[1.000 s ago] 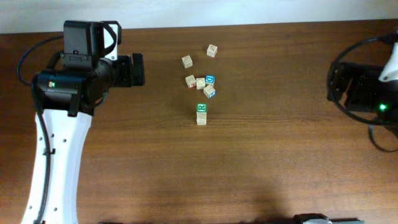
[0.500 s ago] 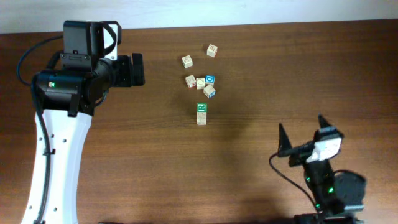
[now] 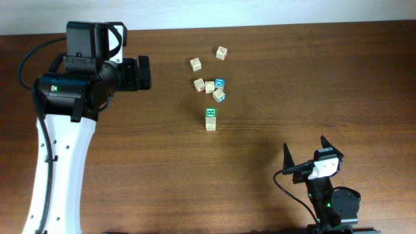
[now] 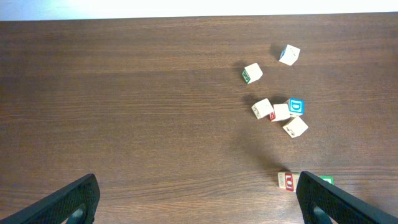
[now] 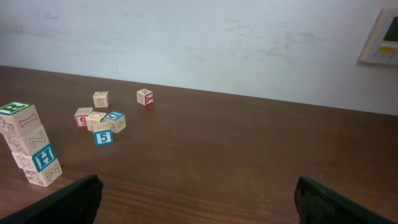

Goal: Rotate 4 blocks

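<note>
Overhead view | blocks are lying loosely scattered toward the far side of the table | likely handling light, rigid, smooth-faced; pinching two opposite flat sides looks safest | left gripper and right gripper are both gaping wide, carrying nothing

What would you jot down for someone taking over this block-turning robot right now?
Left end effector: open, empty, off to one side of the blocks.
Right end effector: open, empty, near the table's front edge.
Blocks: a tight cluster mid-table that includes a blue-faced cube. A loose pair lies beyond it, towards the wall. A stack with a green top face stands in front.
Done: no turn can be confirmed, and nothing is held or touched.
Left: rotate four blocks.
</note>
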`<action>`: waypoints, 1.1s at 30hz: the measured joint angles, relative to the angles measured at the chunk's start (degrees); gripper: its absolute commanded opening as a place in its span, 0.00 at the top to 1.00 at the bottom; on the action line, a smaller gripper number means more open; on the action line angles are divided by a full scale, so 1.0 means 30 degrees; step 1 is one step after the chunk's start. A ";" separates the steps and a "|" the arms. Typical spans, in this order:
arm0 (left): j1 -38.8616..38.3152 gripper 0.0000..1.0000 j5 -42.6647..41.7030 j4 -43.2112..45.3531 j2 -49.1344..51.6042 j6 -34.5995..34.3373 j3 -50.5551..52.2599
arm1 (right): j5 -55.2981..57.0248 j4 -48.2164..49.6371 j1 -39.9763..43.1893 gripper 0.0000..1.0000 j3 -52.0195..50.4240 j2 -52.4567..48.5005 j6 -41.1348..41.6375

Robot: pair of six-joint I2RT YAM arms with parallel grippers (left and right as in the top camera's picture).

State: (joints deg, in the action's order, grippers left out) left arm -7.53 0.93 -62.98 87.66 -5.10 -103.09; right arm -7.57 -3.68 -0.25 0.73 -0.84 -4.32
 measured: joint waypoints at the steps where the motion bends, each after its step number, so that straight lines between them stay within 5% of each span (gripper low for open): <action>1: 0.0000 0.01 0.0000 0.0000 0.0000 0.0000 0.0000 | 0.0000 0.0000 0.0000 0.02 0.0000 0.0000 -0.0007; 20: 0.0000 0.01 0.0306 0.0889 -0.0146 0.0000 0.0255 | 0.0007 0.0000 0.0000 0.02 0.0000 -0.0007 0.0007; 27: 0.0758 0.01 0.0255 1.6174 -1.1825 0.1741 1.4367 | 0.0066 0.0000 -0.0036 0.02 0.0000 0.0015 0.0007; 33: 0.2433 0.01 -0.0597 2.0254 -1.9431 0.3249 2.5441 | 0.0066 -0.0007 -0.0036 0.02 0.0000 0.0036 0.0007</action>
State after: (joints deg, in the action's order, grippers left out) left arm -0.23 -0.86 -2.22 29.36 4.64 -26.76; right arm -7.38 -3.70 -0.36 0.73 -0.73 -4.29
